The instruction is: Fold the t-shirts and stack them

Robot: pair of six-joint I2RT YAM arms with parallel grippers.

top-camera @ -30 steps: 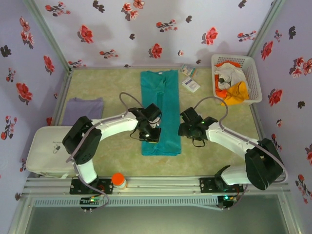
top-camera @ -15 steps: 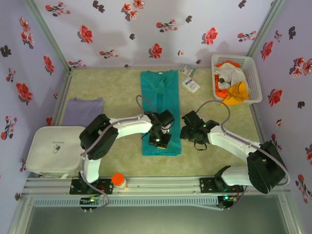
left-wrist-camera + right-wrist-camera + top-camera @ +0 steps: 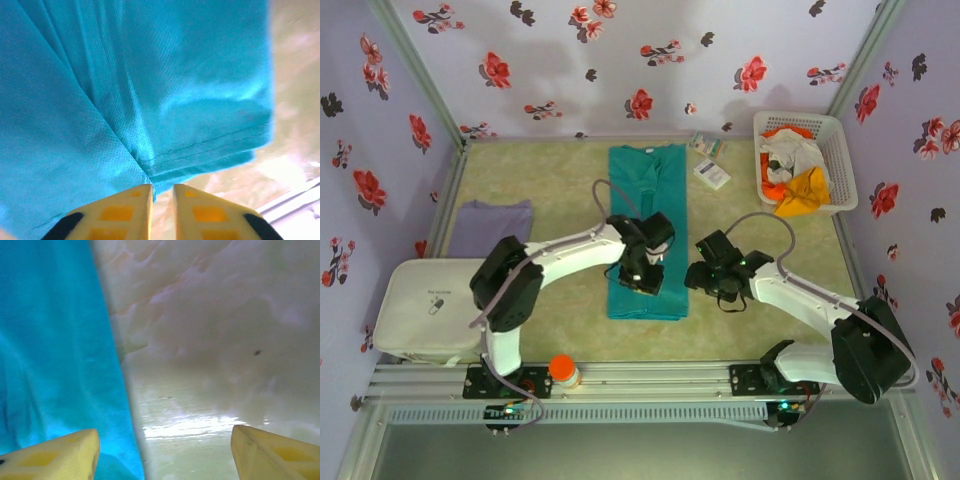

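Looking down from the top view, you have the teal shirt [image 3: 648, 215] laid in the middle of the surface [image 3: 560, 180] as a long narrow strip running from far to near, its sides already folded in. The purple shirt [image 3: 492, 225] lies folded flat at the left, well apart from it. The orange and white garments [image 3: 795, 175] sit heaped in the basket [image 3: 798, 118] at the far right, so by my reading about half of one shirt's fold and all of those garments are left. Your left fingers [image 3: 640, 286] hang over the near end of the strip, and your right fingers [image 3: 698, 278] sit just beside its right edge. From the left wrist view, the left fingers [image 3: 120, 215] stand parted by only a narrow slit just short of the near hem of the teal shirt [image 3: 150, 75], with no cloth pinched between them that I can see. From the right wrist view, the right fingers [image 3: 60, 455] are spread wide and hold nothing, with the edge of the teal shirt [image 3: 50, 340] running between them and bare surface [image 3: 225, 340] to the right. You likely have the crosswise folds to make, then the move onto the purple shirt.
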